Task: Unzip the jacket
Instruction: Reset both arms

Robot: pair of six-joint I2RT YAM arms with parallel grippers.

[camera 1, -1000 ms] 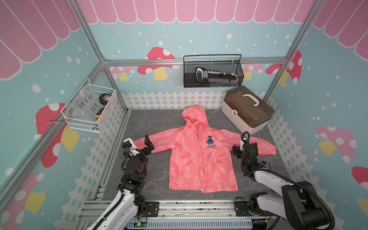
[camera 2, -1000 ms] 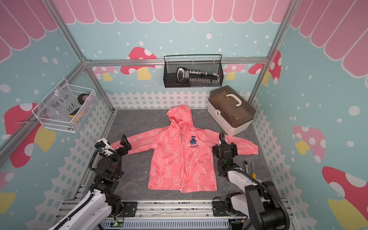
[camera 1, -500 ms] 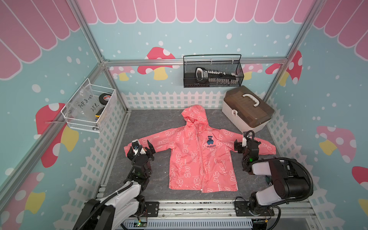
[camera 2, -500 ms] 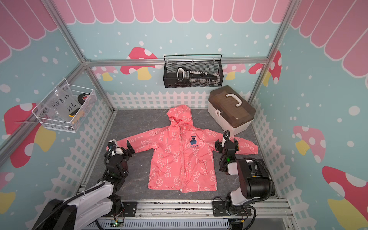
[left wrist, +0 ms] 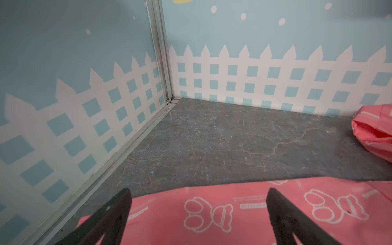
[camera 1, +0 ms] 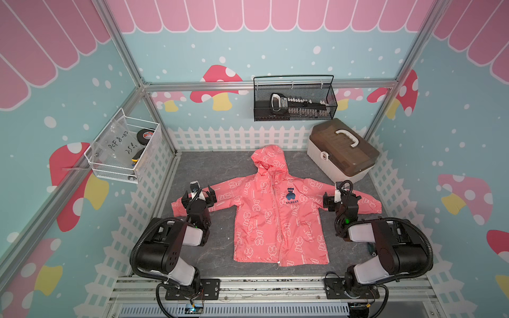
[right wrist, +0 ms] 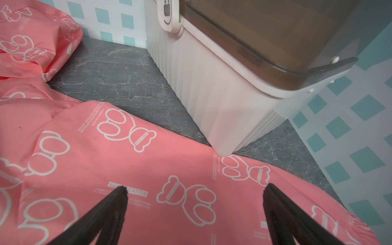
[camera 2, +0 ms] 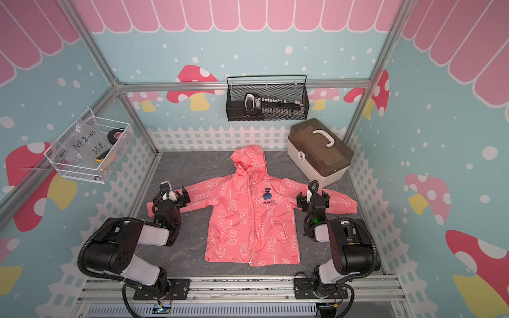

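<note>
Lining up on a zip that looks closed all the way, nothing grabbed yet

Lying flat and face-up mid-frame on the grey floor [camera 1: 220, 170] in both top views: jacket [camera 1: 259, 217], hood toward the back wall, zipper [camera 1: 276, 220] running down the middle to the hem. Over the sleeves, one each side: left gripper [camera 1: 198, 195] still moving and right gripper [camera 1: 340, 197] parked, both spread wide and holding nothing. Probably best to pin the collar with one and pinch the slider with the other, then pull straight toward the hem. Slider too small to pick out from here, though. Tight on the right, with the storage box [right wrist: 222, 84] touching that sleeve, and the fence wall [left wrist: 84, 110] close on the left. Only a thin strip of bare floor below the hem, plenty beside the hood.
</note>
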